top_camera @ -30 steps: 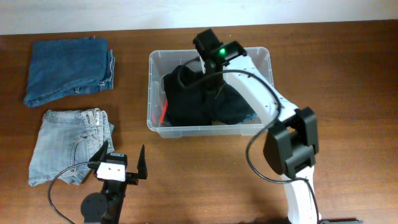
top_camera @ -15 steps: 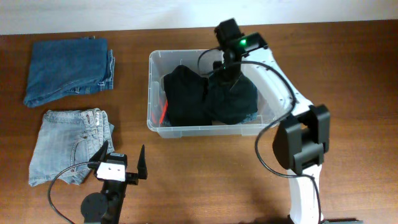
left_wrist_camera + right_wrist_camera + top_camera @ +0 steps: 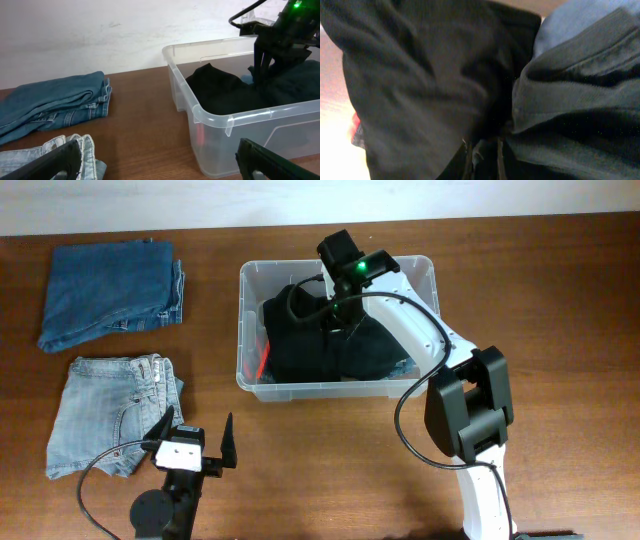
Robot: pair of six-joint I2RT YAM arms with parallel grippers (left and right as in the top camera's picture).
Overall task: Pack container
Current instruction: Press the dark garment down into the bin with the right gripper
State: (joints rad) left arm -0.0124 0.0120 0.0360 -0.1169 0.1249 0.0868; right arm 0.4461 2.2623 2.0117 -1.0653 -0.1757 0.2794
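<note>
Overhead, we find the container lying with its long axis across the table, side to side as the robot faces it. The right gripper reaches down inside its walls, toward the back and about midway along its length. We judge the next move to hang on that relation: the container surrounds the right fingers on every side, so they need only to be lowered, not lifted over a rim.

From the right wrist, the two fingers stand drawn nearly together over the black garment with nothing pinched between them. A patch of blue cloth shows at the upper right of that view. The garment covers most of the container's floor, and something red shows against its left wall.

The left gripper sits at the near edge of the table, its jaws spread wide and holding nothing. From there the container lies ahead and to the right, well apart, with its near left corner turned toward that gripper.

Two folded pairs of jeans lie outside: a dark-blue pair at the far left and a light-blue pair just beside the left gripper. We judge the left arm nearer to both pairs, and the right arm nearer to the container.
</note>
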